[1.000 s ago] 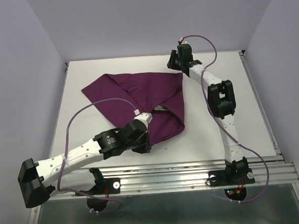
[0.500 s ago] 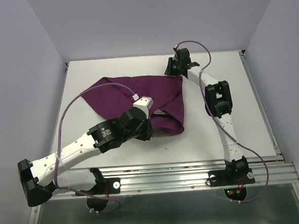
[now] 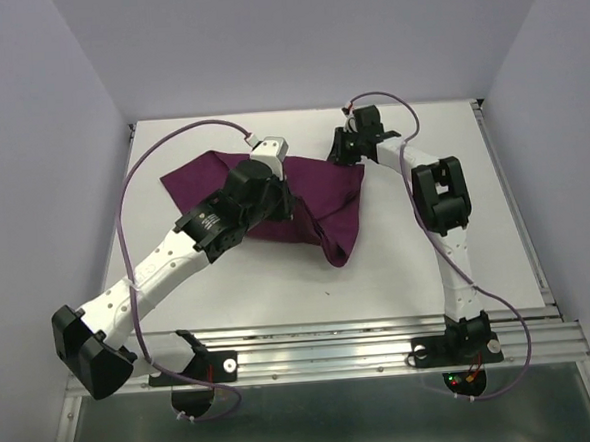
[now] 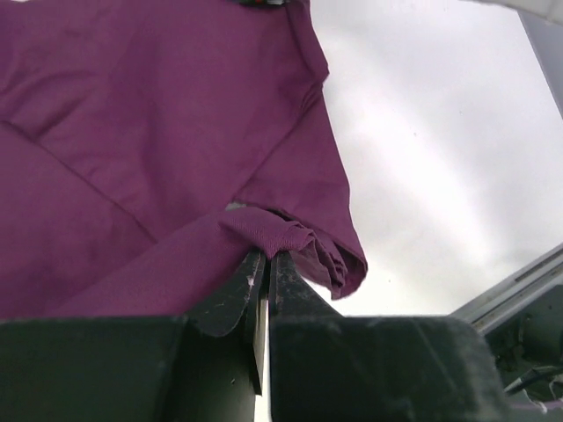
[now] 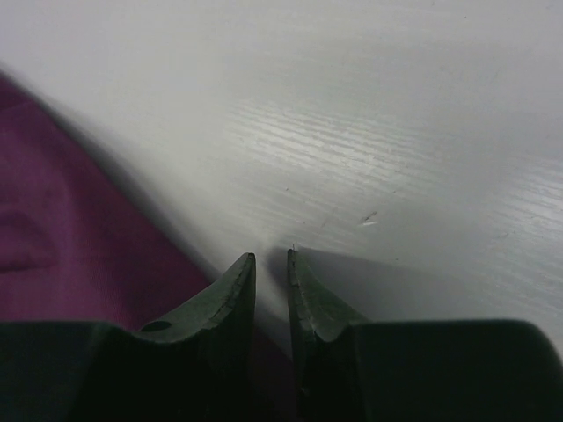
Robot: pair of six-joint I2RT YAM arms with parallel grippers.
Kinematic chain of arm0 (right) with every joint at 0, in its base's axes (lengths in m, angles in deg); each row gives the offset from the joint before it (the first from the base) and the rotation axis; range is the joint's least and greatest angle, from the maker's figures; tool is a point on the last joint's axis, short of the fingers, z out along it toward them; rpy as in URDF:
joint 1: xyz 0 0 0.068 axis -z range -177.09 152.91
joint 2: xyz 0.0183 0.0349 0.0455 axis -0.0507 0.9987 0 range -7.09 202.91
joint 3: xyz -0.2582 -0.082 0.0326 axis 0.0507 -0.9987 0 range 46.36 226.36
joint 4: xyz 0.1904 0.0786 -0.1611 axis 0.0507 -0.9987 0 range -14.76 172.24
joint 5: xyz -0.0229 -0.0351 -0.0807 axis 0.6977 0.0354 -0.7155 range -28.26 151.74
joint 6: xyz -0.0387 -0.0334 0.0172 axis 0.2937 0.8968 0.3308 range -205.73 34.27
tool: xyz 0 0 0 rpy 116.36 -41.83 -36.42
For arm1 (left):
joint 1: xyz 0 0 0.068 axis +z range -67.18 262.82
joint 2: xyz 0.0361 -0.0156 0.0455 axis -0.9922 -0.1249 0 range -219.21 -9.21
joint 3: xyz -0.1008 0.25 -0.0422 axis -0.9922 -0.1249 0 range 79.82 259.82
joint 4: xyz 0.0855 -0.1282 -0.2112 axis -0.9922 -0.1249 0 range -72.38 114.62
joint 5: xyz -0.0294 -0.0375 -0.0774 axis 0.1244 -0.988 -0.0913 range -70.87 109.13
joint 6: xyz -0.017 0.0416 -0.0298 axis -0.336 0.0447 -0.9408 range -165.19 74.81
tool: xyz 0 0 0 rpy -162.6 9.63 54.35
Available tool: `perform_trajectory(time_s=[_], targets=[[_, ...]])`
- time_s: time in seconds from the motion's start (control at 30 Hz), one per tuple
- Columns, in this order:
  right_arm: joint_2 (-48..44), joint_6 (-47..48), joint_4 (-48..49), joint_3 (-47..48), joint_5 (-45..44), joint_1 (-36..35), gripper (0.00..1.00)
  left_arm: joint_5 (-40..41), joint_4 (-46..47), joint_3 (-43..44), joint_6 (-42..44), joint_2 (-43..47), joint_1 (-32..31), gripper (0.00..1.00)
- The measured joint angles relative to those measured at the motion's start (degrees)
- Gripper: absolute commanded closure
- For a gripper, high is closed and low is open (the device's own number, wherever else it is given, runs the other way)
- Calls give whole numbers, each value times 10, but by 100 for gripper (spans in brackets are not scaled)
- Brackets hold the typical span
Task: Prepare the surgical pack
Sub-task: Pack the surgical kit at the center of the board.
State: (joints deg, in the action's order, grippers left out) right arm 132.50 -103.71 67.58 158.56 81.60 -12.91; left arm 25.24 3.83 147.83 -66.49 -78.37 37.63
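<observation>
The deep-purple cloth wrap (image 3: 318,194) lies folded on the white table (image 3: 279,292), with one fold hanging toward the near right. My left gripper (image 3: 282,204) is above its middle, shut on a bunched corner of the cloth (image 4: 290,237) that it holds lifted; its fingertips meet in the left wrist view (image 4: 266,255). My right gripper (image 3: 339,148) rests at the cloth's far right corner. Its jaws (image 5: 271,257) stand a narrow slit apart over bare table, with the cloth (image 5: 53,246) just left of them. The steel tray, instruments and gauze are out of view.
The metal rail (image 3: 382,336) runs along the table's near edge and also shows in the left wrist view (image 4: 519,290). Purple cables loop above both arms. White walls enclose the table on three sides.
My left gripper has carried the cloth's near corner from the table's front toward the far side, folding it over the middle. My right gripper has stayed at the far right corner.
</observation>
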Motion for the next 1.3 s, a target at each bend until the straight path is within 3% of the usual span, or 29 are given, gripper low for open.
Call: perform_trajectory(time_s=[0.6, 1.3], targets=[[-36, 30, 29, -72, 41, -8, 73, -102, 116, 132, 65, -240, 83, 100], [-39, 43, 47, -87, 51, -8, 73, -161, 121, 297, 30, -500, 132, 100]])
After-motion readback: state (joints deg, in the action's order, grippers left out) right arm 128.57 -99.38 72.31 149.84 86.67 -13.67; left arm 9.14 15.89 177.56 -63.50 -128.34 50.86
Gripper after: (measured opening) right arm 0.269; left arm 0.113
